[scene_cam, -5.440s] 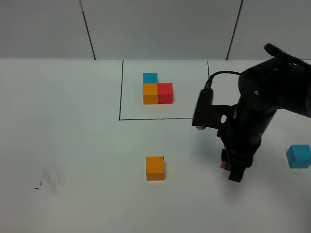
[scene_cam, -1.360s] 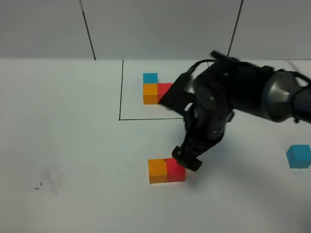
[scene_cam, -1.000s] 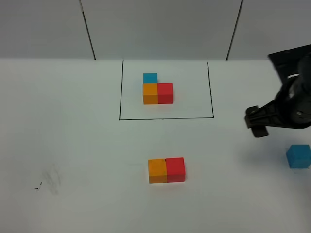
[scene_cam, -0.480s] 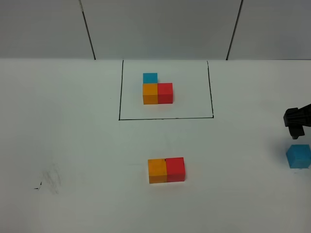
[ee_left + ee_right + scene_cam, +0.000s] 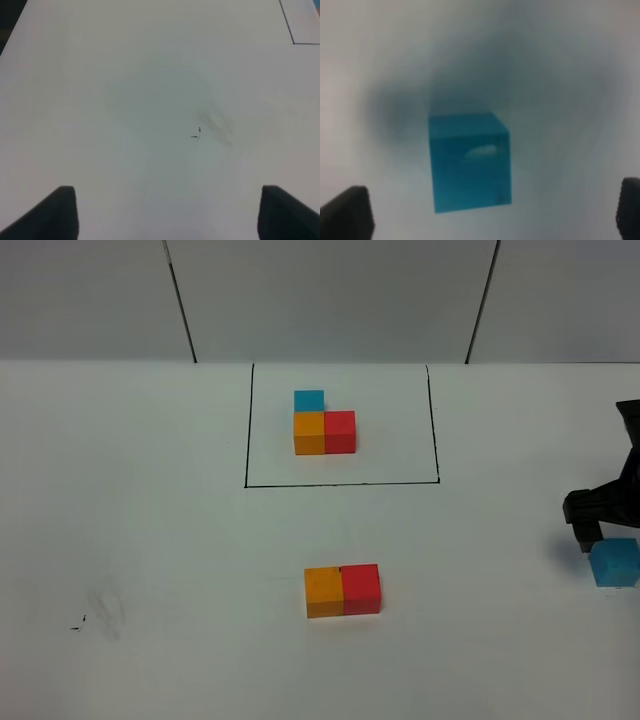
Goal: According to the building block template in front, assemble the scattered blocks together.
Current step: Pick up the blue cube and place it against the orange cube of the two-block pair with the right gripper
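A smudge (image 5: 216,123) is seen beyond the left gripper's (image 5: 170,214) spread, bare jaws. Between the right gripper's (image 5: 487,214) wide jaws, a plain blue cube (image 5: 469,165) is framed, ungripped.

a lab-like test bench: white table (image 5: 150,540), grey panelled wall (image 5: 330,300).

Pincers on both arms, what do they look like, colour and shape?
Both pincers are matte black. The left pincer shows two blunt, wedge-like fingertips; the right pincer looks angular, with rounded dark tips. No cables or markings show.
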### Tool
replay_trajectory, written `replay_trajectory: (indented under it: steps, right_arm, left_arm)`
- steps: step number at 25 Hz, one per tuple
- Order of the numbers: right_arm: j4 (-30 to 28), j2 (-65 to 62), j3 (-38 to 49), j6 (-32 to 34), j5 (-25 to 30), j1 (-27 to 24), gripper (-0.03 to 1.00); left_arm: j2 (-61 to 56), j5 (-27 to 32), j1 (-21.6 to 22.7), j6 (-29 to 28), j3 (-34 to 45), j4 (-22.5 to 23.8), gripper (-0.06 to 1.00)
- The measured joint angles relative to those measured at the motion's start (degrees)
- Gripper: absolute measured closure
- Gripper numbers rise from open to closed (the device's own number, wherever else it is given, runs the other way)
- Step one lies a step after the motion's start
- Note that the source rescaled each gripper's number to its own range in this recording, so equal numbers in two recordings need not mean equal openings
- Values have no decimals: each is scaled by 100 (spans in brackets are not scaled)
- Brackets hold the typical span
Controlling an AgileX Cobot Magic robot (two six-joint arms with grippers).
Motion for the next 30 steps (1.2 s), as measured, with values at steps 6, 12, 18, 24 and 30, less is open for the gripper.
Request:
replay_trajectory:
  steps: [6,12,18,24,30]
  right_arm:
    - [92,340,93,0,-256,0,1]
    - [122,537,93,0,-401,-45,6]
    - [157,644,93,0,-408,-112,15]
    - [162,658,93,-4,-420,-112,42]
    - [191,691,93,-4,-463,-112,71]
  left_arm:
    - [0,0,0,0,0,0,30]
    - [0,0,0,0,0,0,30]
    - [0,0,0,6,0,0,30]
    - [0,-6,0,6,0,0,30]
    - [0,-6,0,6,0,0,30]
